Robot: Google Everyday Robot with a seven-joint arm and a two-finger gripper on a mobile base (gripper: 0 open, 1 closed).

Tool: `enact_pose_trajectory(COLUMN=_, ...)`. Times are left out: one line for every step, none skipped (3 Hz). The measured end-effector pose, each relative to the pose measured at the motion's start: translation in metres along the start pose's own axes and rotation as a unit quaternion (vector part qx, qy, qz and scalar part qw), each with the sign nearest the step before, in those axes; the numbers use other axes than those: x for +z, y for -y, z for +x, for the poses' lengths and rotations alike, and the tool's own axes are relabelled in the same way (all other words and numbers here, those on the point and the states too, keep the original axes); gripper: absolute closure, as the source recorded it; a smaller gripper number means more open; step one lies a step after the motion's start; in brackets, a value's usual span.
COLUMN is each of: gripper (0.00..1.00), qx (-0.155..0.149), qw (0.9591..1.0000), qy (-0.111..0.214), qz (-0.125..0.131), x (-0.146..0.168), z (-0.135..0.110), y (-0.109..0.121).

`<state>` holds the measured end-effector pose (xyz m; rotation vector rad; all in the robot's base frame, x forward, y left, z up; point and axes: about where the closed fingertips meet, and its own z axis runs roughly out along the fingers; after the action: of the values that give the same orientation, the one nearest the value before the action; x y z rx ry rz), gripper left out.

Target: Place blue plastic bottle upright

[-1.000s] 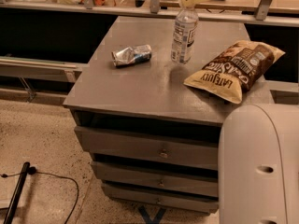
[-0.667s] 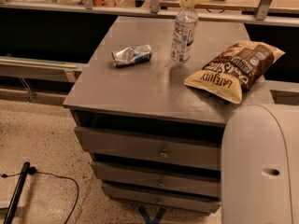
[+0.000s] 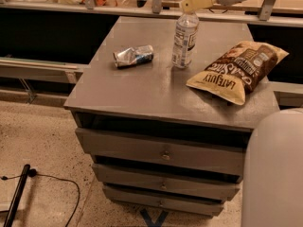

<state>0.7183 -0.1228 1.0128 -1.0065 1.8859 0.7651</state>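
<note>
The blue plastic bottle (image 3: 184, 40) stands upright on the grey cabinet top (image 3: 142, 89), toward the back and right of the middle. It is clear and pale, with a light label carrying a small dark square. My gripper (image 3: 195, 1), cream-coloured, reaches in from the upper right and holds the bottle by its top.
A crushed silver-blue can (image 3: 134, 56) lies left of the bottle. A brown and yellow chip bag (image 3: 237, 70) lies to its right, near the right edge. Three drawers (image 3: 163, 152) sit below the top. A rail (image 3: 94, 6) runs behind. My white body (image 3: 274, 174) fills the lower right.
</note>
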Motion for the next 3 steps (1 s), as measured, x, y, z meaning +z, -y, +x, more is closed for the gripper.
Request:
enact_pose_trajectory(gripper=0.74, qx=0.002, qw=1.0000, qy=0.000, qz=0.005, x=0.0068, z=0.0118, y=-0.0110)
enact_pose_trajectory(gripper=0.53, qx=0.001, qw=1.0000, qy=0.002, qz=0.009, x=0.0091, z=0.0168, y=-0.0169)
enact_pose_trajectory(gripper=0.29, qx=0.001, qw=1.0000, qy=0.002, qz=0.009, x=0.0083, z=0.0151, y=-0.0172)
